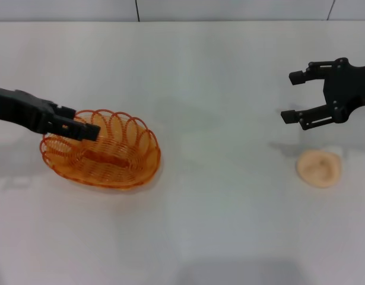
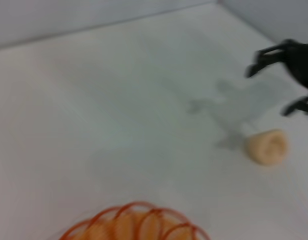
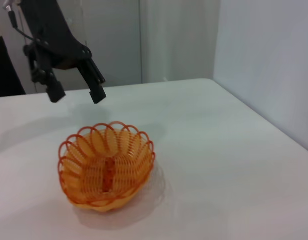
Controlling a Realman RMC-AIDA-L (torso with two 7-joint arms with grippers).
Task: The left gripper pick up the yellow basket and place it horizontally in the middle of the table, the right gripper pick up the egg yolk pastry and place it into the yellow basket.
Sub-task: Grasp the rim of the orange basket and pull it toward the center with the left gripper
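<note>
No readable text, labels, brands or numbers are showing anywhere: nothing on the basket (image 1: 102,149), the pastry (image 1: 319,168), either claw, or the worktop (image 1: 218,225).

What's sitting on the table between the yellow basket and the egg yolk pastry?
Nothing: the head view shows bare table between yellow basket and egg yolk pastry.

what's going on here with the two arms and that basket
The left claw hovers open above the back-left rim of the yellow basket, which sits empty on the left part of the white table, not gripped. The right claw is open in the air just behind the egg yolk pastry, which lies on the table untouched.
</note>
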